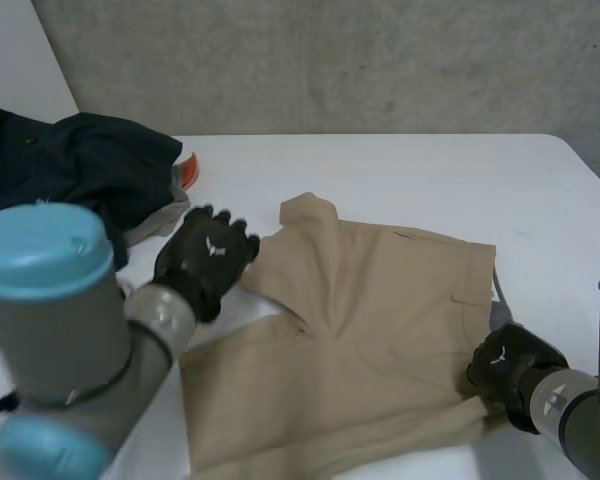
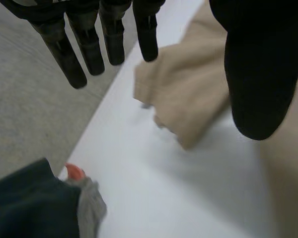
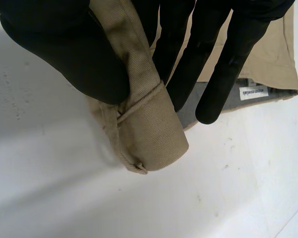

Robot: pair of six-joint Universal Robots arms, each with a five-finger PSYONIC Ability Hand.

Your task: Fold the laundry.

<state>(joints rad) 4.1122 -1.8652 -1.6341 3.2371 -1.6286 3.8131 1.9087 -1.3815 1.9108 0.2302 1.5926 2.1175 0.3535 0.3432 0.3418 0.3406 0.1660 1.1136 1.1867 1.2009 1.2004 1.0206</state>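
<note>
**Right hand (image 3: 64, 54) clamped on shorts, left hand loose**

My right hand has thumb and fingers pinched on a rolled edge of the tan shorts (image 1: 360, 340), at their right-hand near corner. A white label (image 3: 252, 92) on grey lining shows past my fingertips; its print is too small to read. The shorts lie spread across the middle of the white table (image 1: 380, 170), one leg corner bunched up at the far side. My left hand (image 1: 208, 255) is over their left edge, fingers straight and apart from the thumb, gripping nothing; can't tell if it touches the cloth. Dark clothes (image 1: 90, 165) are piled far left, cut off by the frame, covering most of an orange item (image 1: 187, 170) and a grey cloth (image 1: 160, 215).
</note>
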